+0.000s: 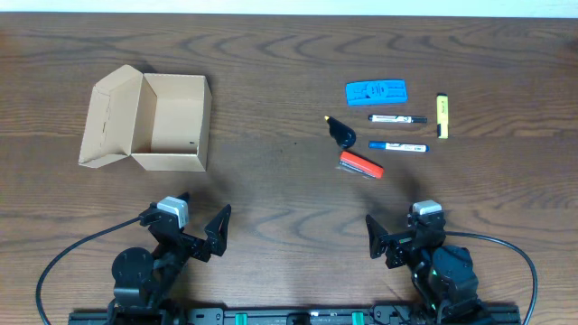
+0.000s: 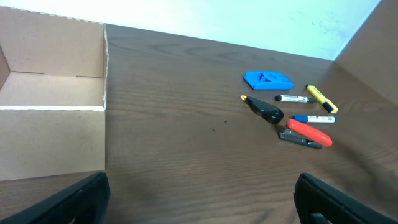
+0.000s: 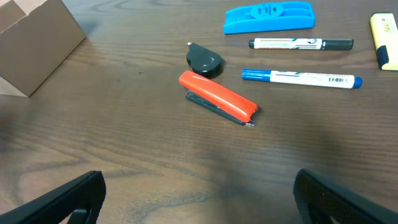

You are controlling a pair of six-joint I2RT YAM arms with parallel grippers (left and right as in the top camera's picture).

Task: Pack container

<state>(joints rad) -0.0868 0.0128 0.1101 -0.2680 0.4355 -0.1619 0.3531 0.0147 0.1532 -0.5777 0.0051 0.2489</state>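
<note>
The table (image 1: 271, 190) is dark wood, and its far edge runs along 12 o'clock in the overhead view with a pale strip beyond it. A wide band of bare wood lies across the middle, between the box at 9 o'clock and the group of small items at 2 o'clock. There is also bare wood directly ahead of both arms.

The container (image 1: 172, 122) is a tan cardboard box standing open-topped. Its flap lid leans outward on its 9 o'clock side, and its near wall faces the arms. It stands well short of the table's far edge.

The left gripper (image 2: 202, 196) hovers over bare wood with its jaws spread wide, and there is nothing between them. The container is near it, at about 11 o'clock. In the left wrist view the box's near corner fills the 9 to 10 o'clock part of the frame.

The right gripper (image 3: 202, 196) is also spread wide and holds nothing. The container is well apart from it, at about 10 o'clock. Only a corner of the box shows at the top left of the right wrist view.

Toward 12 o'clock from the right gripper lie:
- a red stapler (image 1: 361, 165), the nearest item
- a black tool with a yellow tip (image 1: 342, 134)
- a blue-capped marker (image 1: 397, 145)
- a black-capped marker (image 1: 397, 118)
- a flat blue piece (image 1: 376, 91)
- a yellow highlighter (image 1: 442, 116), at the 3 o'clock end of the group

The items lie apart from one another, except that the stapler is just beside the black tool.
</note>
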